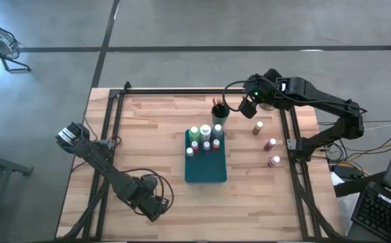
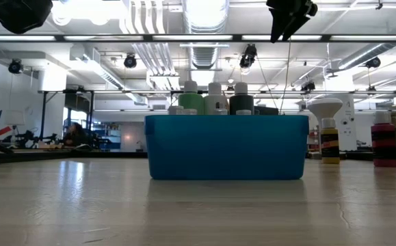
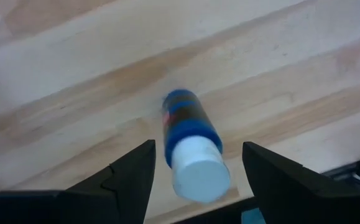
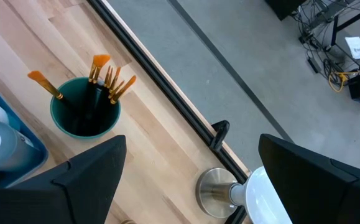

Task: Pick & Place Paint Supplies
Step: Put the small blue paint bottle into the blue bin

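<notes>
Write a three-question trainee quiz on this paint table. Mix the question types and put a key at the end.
1. True or false: the blue bottle lies between the open fingers of the left gripper, not yet clamped.
2. Where do the brushes stand? A) loose on the table B) in the green cup C) in the teal tray
3. Fill in: seen from above, three loose bottles stand on the table between the tray and the ____ arm's side.

Key: 1 true; 2 B; 3 right. The right gripper hangs open above the far edge, near the cup.
</notes>
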Action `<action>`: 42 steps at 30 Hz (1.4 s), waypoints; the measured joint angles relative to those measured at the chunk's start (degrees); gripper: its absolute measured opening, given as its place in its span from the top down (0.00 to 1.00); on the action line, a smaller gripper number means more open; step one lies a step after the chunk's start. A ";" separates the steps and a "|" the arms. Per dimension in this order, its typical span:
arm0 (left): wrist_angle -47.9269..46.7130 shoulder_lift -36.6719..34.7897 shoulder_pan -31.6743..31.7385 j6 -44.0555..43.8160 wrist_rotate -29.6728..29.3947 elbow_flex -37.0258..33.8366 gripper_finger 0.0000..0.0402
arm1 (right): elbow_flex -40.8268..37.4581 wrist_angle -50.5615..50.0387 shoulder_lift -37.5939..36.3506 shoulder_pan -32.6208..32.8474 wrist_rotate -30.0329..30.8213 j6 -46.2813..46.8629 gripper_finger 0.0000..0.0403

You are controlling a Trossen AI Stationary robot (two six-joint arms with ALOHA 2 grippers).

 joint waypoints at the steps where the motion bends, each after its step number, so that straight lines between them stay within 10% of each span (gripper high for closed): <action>1: 0.40 0.00 -0.02 0.01 0.18 0.00 0.39 | 0.00 0.01 0.00 0.00 0.00 -0.01 0.10; 42: 2.33 0.28 0.39 -1.77 2.28 -1.79 0.44 | 0.00 0.02 -0.01 0.01 0.01 0.01 0.10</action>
